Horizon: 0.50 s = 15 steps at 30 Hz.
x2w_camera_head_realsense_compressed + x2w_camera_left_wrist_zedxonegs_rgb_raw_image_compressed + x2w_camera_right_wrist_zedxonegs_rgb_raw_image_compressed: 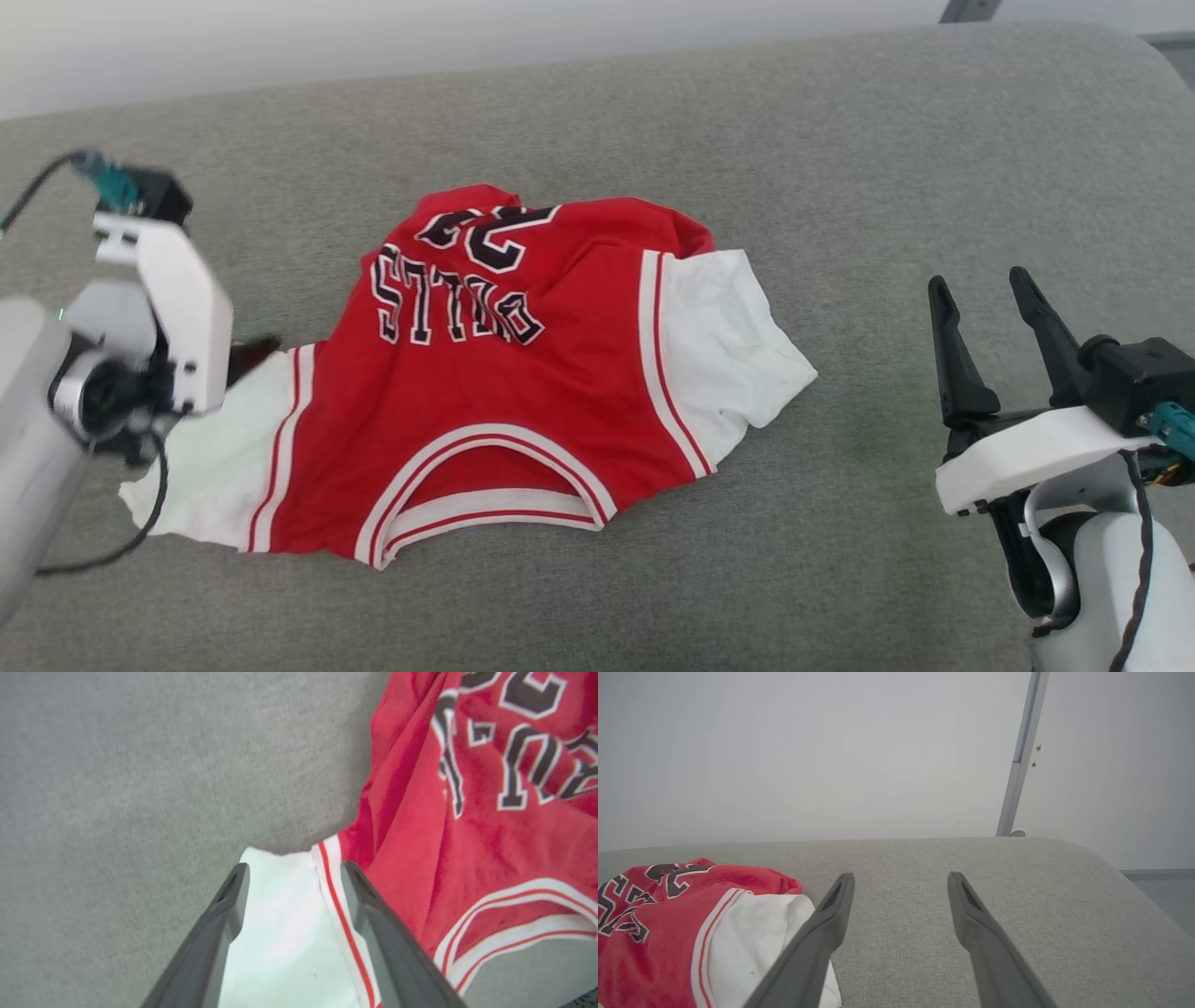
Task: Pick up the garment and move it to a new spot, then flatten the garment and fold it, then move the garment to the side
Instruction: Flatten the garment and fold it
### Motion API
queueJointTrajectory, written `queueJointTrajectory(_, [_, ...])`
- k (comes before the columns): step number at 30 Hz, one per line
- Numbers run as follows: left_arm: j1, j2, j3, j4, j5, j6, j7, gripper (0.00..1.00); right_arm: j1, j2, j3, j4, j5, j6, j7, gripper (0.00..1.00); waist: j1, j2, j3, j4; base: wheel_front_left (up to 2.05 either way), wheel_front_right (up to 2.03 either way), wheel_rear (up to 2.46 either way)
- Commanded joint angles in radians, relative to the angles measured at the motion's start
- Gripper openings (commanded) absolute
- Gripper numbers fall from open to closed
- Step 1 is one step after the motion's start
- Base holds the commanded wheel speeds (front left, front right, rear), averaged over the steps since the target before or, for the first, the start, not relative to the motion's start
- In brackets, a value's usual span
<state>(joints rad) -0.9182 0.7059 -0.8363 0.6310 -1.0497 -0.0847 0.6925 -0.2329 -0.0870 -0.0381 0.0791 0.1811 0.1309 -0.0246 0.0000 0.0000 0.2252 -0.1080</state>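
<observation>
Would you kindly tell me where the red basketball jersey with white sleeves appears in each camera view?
Head view: the red basketball-jersey garment with white sleeves lies centre, on the grey upholstered surface.
Left wrist view: the garment takes the right side, a white sleeve between the open left fingers.
Right wrist view: the garment sits lower left, beside the right fingers.
Shared landmark: the black white-outlined lettering.

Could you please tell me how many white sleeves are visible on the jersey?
2: one sleeve under the left gripper; the other sleeve on the side toward the right gripper.
</observation>
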Motion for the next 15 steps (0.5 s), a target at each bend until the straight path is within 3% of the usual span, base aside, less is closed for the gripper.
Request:
queueJointTrajectory(1, [0.047,0.021,0.007,-0.027,-0.022,0.028,0.020,1.00,0.013,-0.005,-0.002,-0.011,-0.001,0.000,0.007,1.00,0.0000,0.0000,-0.008,0.015,0.00,0.00,0.00])
queueJointTrajectory(15, [0.241,0.135,0.022,-0.123,-0.088,0.186,0.068,1.00,0.005,-0.023,0.013,-0.061,0.008,0.000,0.047,1.00,0.0000,0.0000,0.020,0.035,0.00,0.00,0.00])
